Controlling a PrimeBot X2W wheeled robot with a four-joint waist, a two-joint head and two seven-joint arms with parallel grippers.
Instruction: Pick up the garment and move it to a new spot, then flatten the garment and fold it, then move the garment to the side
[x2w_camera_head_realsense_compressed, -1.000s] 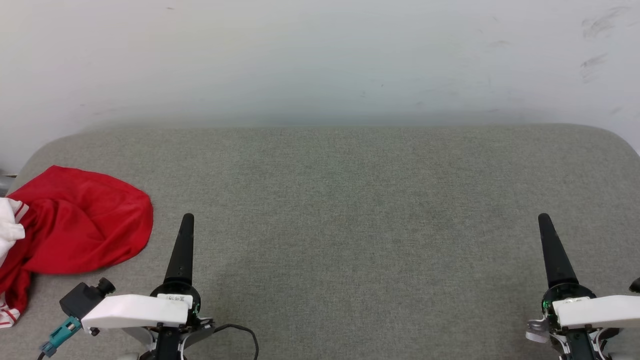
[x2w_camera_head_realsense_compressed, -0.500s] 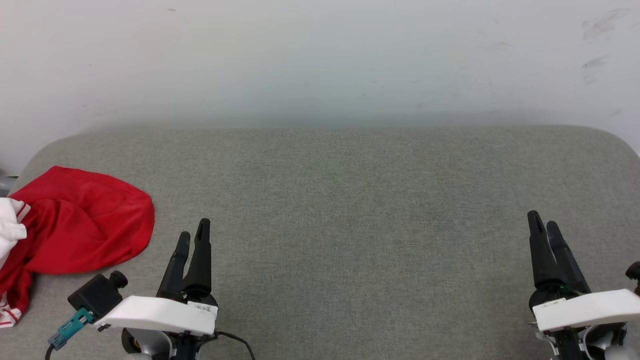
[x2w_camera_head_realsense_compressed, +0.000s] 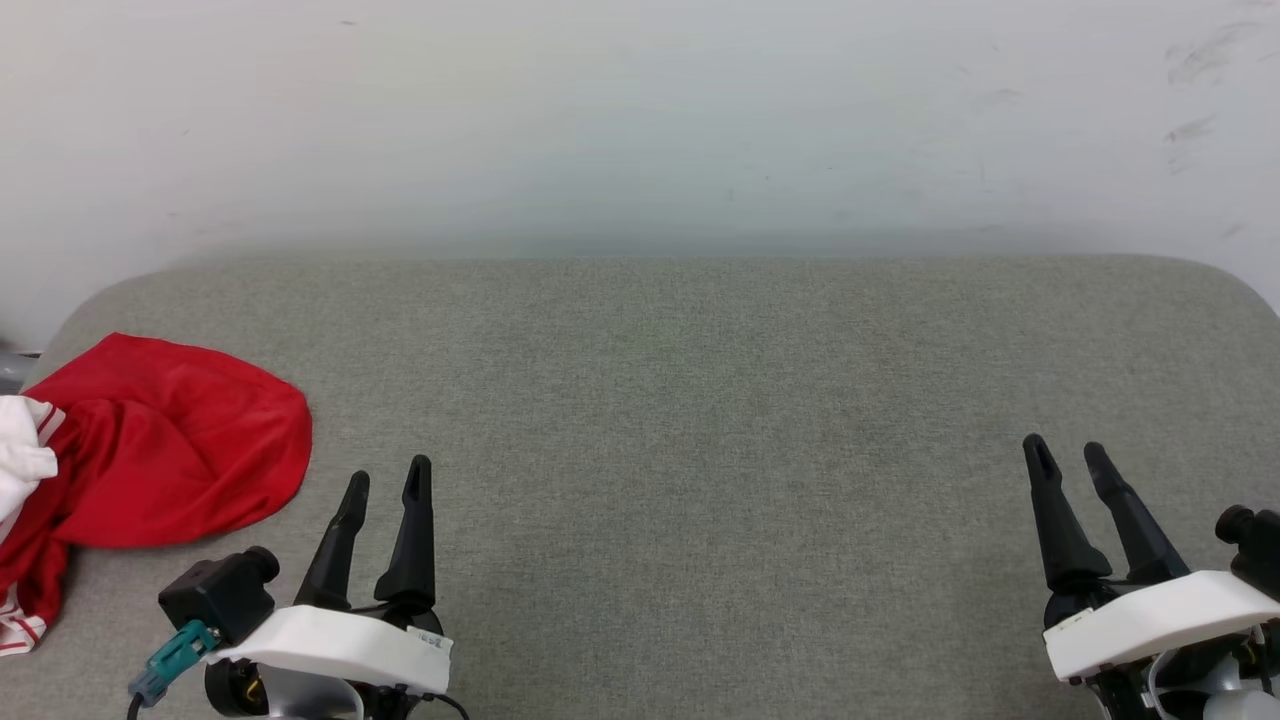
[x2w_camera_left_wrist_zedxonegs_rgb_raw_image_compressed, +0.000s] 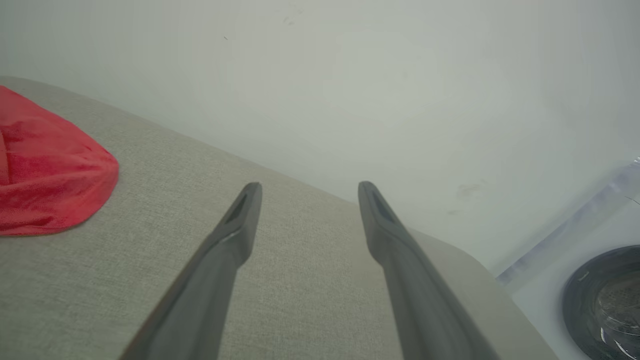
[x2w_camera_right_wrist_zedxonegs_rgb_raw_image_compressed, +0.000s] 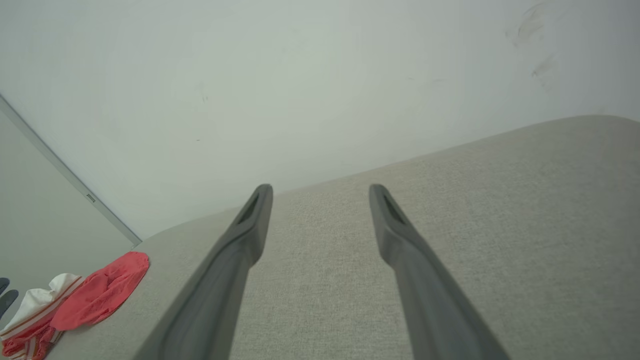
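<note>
Crumpled red garment (x2w_camera_head_realsense_compressed: 170, 450) at the left edge of the grey cloth-covered table (x2w_camera_head_realsense_compressed: 700, 420), both grippers empty.
The small white label (x2w_camera_head_realsense_compressed: 436, 643) on the left gripper (x2w_camera_head_realsense_compressed: 388, 478) carries print too small to read. The garment is cut off by the left side of the head view; plain red cloth, a white sleeve (x2w_camera_head_realsense_compressed: 20, 460) and striped red-and-white trim are seen, the rest is folded under. It lies bunched, near the left gripper but apart from it. The fingers of the left gripper and the right gripper (x2w_camera_head_realsense_compressed: 1066, 450) stand apart, holding nothing.
</note>
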